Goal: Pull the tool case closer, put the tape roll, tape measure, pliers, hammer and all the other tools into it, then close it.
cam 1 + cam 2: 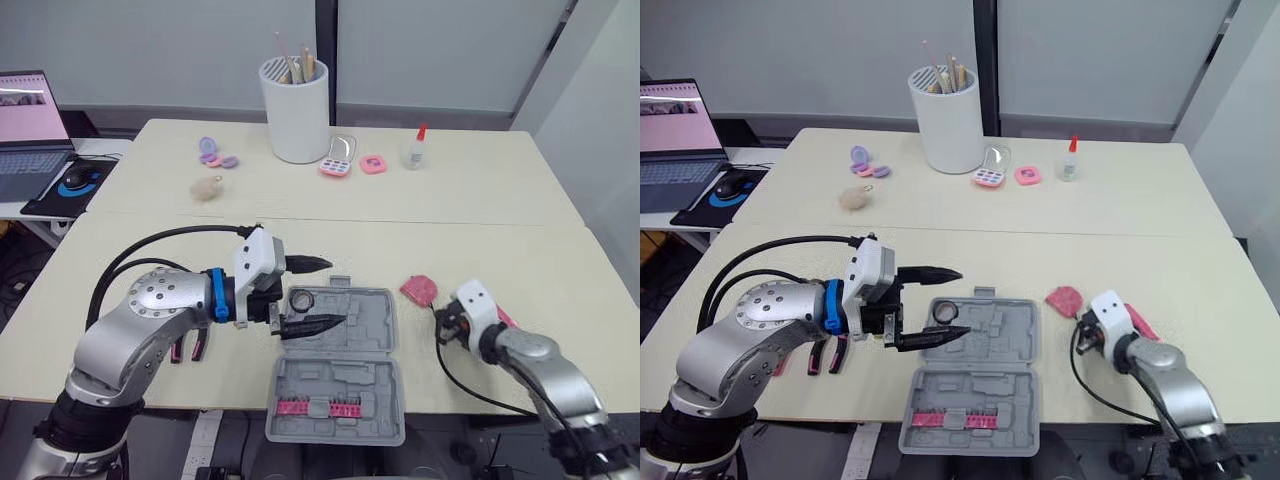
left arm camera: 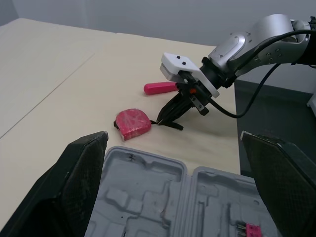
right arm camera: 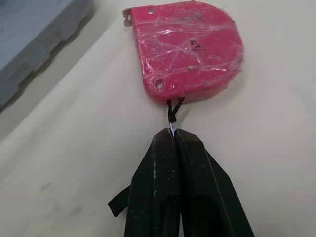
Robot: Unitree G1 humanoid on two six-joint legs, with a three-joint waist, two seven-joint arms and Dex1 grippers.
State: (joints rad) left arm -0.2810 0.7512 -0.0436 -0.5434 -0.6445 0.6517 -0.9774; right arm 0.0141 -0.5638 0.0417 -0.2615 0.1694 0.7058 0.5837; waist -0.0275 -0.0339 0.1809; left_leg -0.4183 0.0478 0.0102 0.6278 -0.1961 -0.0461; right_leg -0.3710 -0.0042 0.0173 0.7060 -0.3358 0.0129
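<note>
The right gripper (image 3: 174, 134) is pinched tight on the thin black strap (image 3: 172, 112) of the pink plastic tape measure (image 3: 190, 49). It grips the strap, not the body. The tape measure lies flat on the pale table (image 1: 560, 250). It is near the right side of the open grey plastic tool case (image 1: 365, 325) but does not touch it.

What could go wrong? The strap is skinny and the fingers grip just a short stretch of it, so I think it could slip out when the arm lifts. If the grip is good, the tape measure would likely hang and swing. A swinging thing is hard to aim, so it may bump the wall of the case or drop beside it.

The left gripper (image 1: 337, 292) hangs over the case with its two black fingers spread wide, holding nothing. It sits about where the tape measure has to go, so the two arms may bump. Just beside its fingers, a small ring-shaped tape roll (image 1: 302, 299) rests in the case.

The pink-handled pliers (image 1: 188, 345) lie on the table under the left arm. That arm could knock them away.
</note>
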